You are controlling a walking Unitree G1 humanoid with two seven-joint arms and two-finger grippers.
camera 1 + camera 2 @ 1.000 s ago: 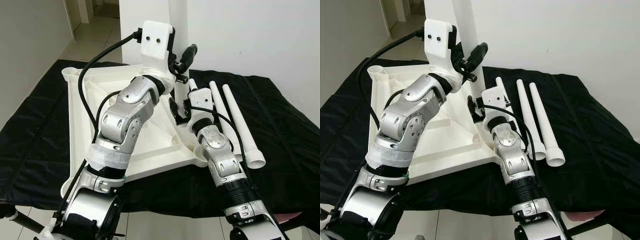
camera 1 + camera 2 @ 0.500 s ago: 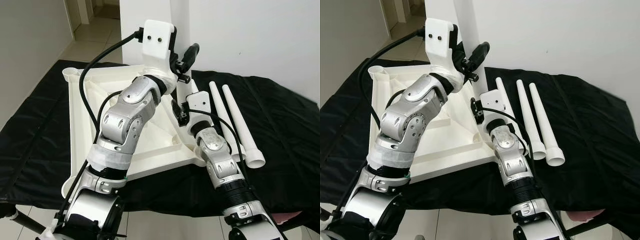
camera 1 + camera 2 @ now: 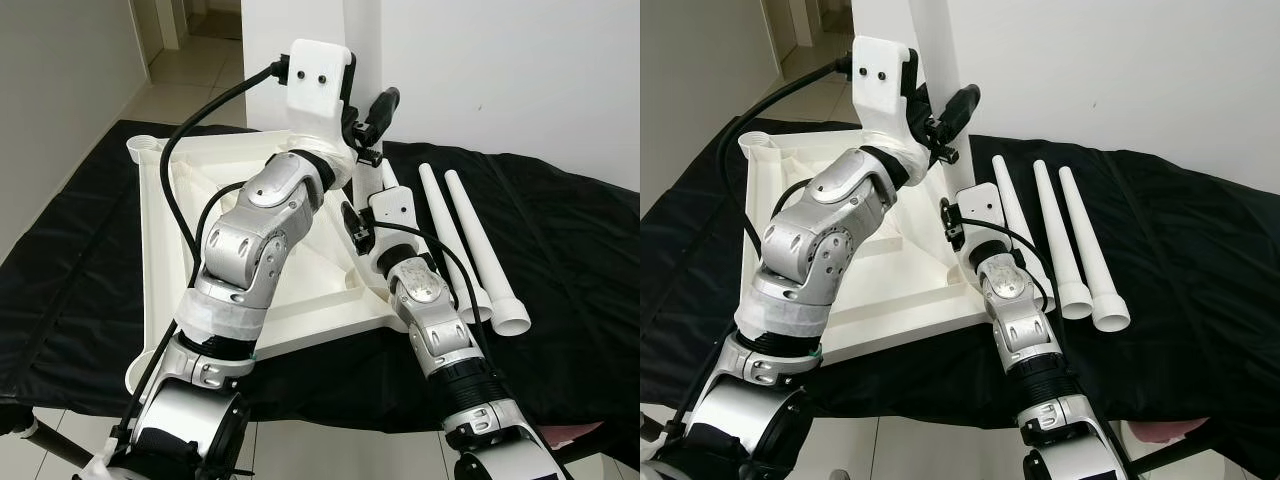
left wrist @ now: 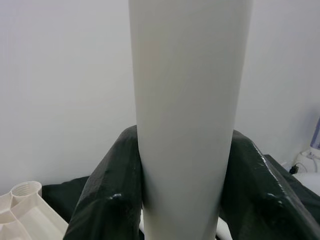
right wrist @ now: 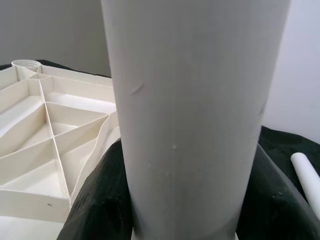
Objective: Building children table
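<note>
So the white ribbed plastic tabletop (image 3: 880, 270) is lying upside down on the black cloth-covered counter (image 3: 1200, 260), ribs facing up; one tall white plastic tube leg (image 3: 935, 90) stands upright at the tabletop's near right corner, right in front of the white wall (image 3: 1120, 70). The left hand (image 4: 187, 165) is clamped round that leg higher up, black fingers (image 4: 107, 192) pressed on both sides; the right hand (image 5: 192, 200) is closed on the same leg lower down, near the corner socket, I think, though the arm hides the joint. Three more loose white tapered tube legs (image 3: 1080, 240) lie side by side on the cloth just right of the tabletop, close to the right arm; a threaded socket (image 3: 758, 143) sits open at the far left corner. There's bare cloth to the far right; the near edge drops to the tiled floor (image 3: 890, 450).
</note>
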